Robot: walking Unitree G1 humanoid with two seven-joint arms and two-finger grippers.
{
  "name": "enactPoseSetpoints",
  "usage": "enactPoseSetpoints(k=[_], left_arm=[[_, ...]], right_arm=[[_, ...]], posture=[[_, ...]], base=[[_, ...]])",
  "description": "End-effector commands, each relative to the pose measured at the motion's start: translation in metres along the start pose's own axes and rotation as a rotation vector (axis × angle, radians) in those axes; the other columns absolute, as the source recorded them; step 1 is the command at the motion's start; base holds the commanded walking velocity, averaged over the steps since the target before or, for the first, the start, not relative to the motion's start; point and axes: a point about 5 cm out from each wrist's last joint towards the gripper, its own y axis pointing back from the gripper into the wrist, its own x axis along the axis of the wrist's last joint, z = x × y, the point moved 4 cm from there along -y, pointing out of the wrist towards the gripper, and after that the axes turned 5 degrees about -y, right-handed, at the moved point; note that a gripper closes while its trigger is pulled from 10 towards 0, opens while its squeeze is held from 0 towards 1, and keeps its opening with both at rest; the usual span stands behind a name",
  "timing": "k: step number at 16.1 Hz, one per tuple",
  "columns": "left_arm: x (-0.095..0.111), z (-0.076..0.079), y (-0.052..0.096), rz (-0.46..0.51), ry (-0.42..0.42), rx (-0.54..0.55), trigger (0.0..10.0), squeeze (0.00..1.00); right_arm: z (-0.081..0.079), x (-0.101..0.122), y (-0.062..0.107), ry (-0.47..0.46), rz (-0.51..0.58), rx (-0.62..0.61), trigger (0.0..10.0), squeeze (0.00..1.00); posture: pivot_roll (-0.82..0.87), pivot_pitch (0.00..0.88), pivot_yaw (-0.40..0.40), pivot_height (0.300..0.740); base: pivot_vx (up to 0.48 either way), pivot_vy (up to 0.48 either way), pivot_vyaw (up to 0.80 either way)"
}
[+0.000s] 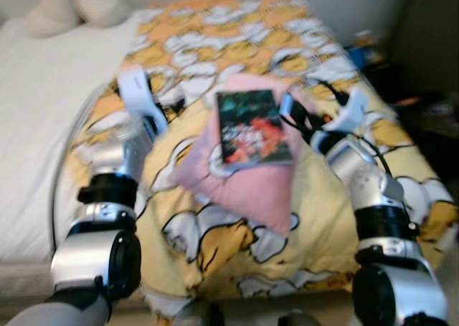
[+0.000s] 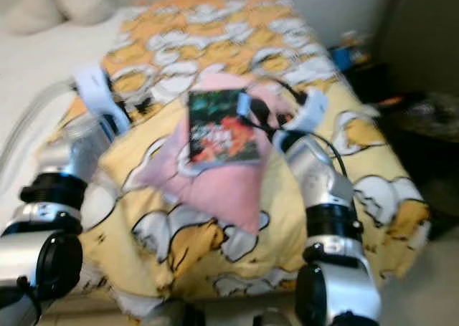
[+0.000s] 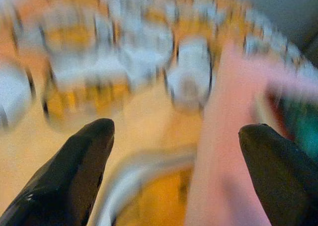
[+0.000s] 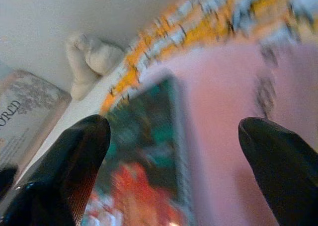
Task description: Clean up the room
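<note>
The right gripper (image 4: 174, 171) has its two black fingers spread wide with nothing between them, hovering just to the right of the book (image 1: 252, 129), which is the landmark here. The left gripper (image 3: 174, 171) is equally wide open and empty, off to the book's left above the yellow cartoon-print blanket (image 1: 315, 218). The book lies flat on a pink pillow (image 1: 251, 186), which is draped on top of the blanket (the whole scene is motion-blurred, so edges are soft).

Beyond the book, toward the head of the bed, the white sheet (image 1: 43, 125) runs up to a pale stuffed toy (image 1: 75, 7).

The main risk, as I judge it, is the soft footing under the book: pressing down to pinch it could sink the pillow and tip the book, so the fingers close on fabric instead of the cover, or slide the book off the pillow. With the view this blurred, a misjudged approach could also snag the blanket and drag everything along.
</note>
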Motion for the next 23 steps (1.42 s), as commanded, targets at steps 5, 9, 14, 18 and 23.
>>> enactPoseSetpoints(k=[5, 9, 14, 18, 23], left_arm=[[0.039, 0.004, -0.005, 0.067, 0.255, -0.088, 10.0, 0.0], [0.027, 0.021, -0.008, 0.015, 0.185, -0.155, 10.0, 0.0], [0.024, 0.049, -0.014, 0.011, 0.177, -0.226, 10.0, 0.0], [0.032, 0.049, -0.013, 0.03, 0.164, -0.233, 10.0, 0.0], [0.01, 0.059, -0.016, -0.066, 0.113, -0.235, 10.0, 0.0]], right_arm=[[-0.002, 0.031, -0.007, -0.098, 0.03, 0.026, 10.0, 0.0], [0.006, 0.045, 0.003, -0.096, 0.064, 0.034, 10.0, 0.0], [0.011, 0.038, -0.001, -0.043, 0.052, 0.0, 10.0, 0.0], [0.018, 0.035, -0.001, -0.069, 0.042, -0.015, 10.0, 0.0], [0.006, 0.017, -0.009, -0.047, -0.027, -0.009, 10.0, 0.0]], posture=[[-0.15, 0.0, 0.063, 0.7], [-0.16, 0.0, 0.065, 0.7], [-0.18, 0.014, 0.075, 0.7], [-0.19, 0.053, 0.08, 0.7], [-0.19, 0.085, 0.083, 0.7]], base=[[0.0, 0.0, 0.0], [0.0, 0.0, 0.0], [0.0, 0.0, 0.0], [0.0, 0.0, 0.0], [0.0, 0.0, 0.0]])
